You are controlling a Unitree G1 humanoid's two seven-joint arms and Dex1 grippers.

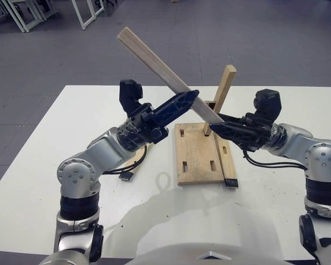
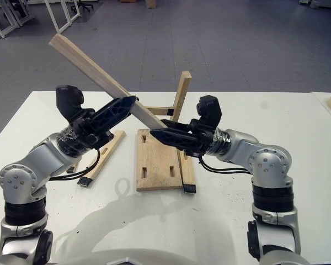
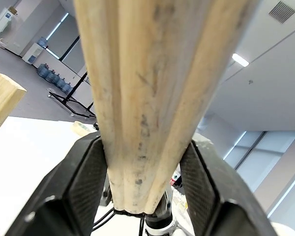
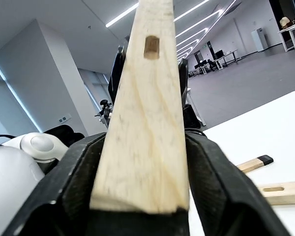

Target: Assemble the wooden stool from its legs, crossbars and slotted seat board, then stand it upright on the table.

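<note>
1. The left gripper (image 1: 188, 98) is clamped on the long leg (image 1: 154, 61) partway along it. The fingers (image 3: 83, 177) press both side faces, with no gap in the left wrist view.
2. The right gripper (image 1: 216, 127) is opening around the same leg's lower end, which sits between its jaws in the right wrist view.
3. The long leg is held in the air by the left gripper, tilted, with its free end high and pointing toward the table's far-left corner. Its low end is just above the far edge of the seat board (image 1: 197, 157).
4. The seat board lies flat around the middle of the table (image 1: 38, 154).
5. 1 upright leg (image 1: 226, 83) stands near the board's far edge, leaning slightly right, with a crossbar (image 2: 161, 111) sticking out of it to the left.
6. 1 flat leg (image 1: 226, 165) lies along the board's right edge, its black cap toward the near edge.
7. 1 spare leg (image 2: 106, 152) lies left of the board under the left arm, also black-capped.
8. The right wrist view shows a slot (image 4: 151, 45) in the long leg's face, which the head views do not resolve.
9. The left wrist view shows another wooden end (image 3: 2, 98) beside the gripper.
10. The table is white on a grey floor (image 1: 265, 33). There are white frames (image 1: 22, 14) at the far left and ceiling lights (image 4: 123, 14) overhead.
</note>
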